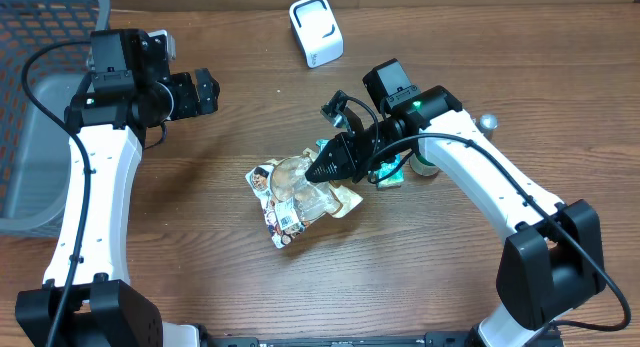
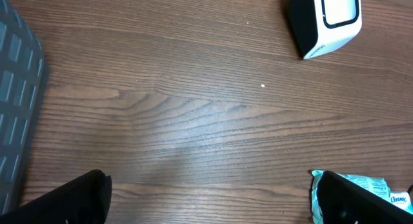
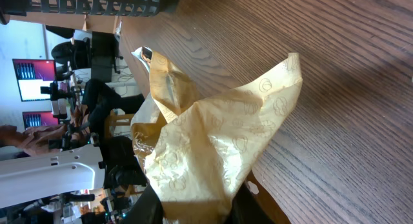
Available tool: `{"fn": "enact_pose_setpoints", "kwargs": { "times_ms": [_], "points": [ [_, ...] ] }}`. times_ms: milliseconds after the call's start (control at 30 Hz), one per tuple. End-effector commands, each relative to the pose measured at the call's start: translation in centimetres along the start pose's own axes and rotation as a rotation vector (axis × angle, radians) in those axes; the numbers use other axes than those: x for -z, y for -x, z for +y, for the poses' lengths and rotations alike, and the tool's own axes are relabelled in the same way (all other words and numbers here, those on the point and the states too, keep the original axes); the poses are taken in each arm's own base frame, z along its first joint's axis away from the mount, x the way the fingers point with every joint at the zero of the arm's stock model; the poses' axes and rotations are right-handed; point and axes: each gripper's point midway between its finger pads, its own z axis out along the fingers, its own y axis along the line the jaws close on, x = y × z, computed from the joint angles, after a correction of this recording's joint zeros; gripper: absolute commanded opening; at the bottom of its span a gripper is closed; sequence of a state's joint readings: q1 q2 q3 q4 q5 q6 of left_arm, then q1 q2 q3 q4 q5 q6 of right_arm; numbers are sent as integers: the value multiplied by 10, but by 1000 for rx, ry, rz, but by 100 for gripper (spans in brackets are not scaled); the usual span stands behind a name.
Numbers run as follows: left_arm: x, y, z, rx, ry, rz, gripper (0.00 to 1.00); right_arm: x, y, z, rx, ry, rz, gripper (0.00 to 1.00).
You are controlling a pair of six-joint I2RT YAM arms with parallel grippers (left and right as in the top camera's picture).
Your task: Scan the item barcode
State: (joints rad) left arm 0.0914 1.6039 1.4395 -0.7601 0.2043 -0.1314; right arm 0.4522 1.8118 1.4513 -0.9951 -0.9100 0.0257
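Right gripper (image 1: 328, 165) clenched on the crumpled yellow snack bag (image 1: 300, 195), pinching its wrapper edge. Bag is at mid-table, printed side up. Left gripper (image 1: 205, 90) released, wide, holding nothing, above bare wood beside the gray basket (image 1: 30, 137). White scanner (image 1: 316, 31) near the far edge, well apart from the bag.

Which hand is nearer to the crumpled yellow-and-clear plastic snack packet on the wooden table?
Right. The right hand is clamped on the upper right edge of the crumpled snack packet. The left hand hangs open, well apart to its upper left, beside the grey mesh basket.
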Motion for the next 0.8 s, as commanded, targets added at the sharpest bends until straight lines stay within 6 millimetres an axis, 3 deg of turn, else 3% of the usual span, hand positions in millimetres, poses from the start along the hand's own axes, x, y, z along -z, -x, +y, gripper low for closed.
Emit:
{"fn": "enact_pose_setpoints", "kwargs": {
  "times_ms": [0, 467, 767],
  "points": [
    [-1, 0, -2, 1, 1, 0, 100, 2, 1, 5, 18, 23, -6, 10],
    [-1, 0, -2, 1, 1, 0, 100, 6, 5, -36, 13, -219, -26, 5],
    [-1, 0, -2, 1, 1, 0, 100, 7, 9, -40, 26, -246, -41, 5]
  ]
}}
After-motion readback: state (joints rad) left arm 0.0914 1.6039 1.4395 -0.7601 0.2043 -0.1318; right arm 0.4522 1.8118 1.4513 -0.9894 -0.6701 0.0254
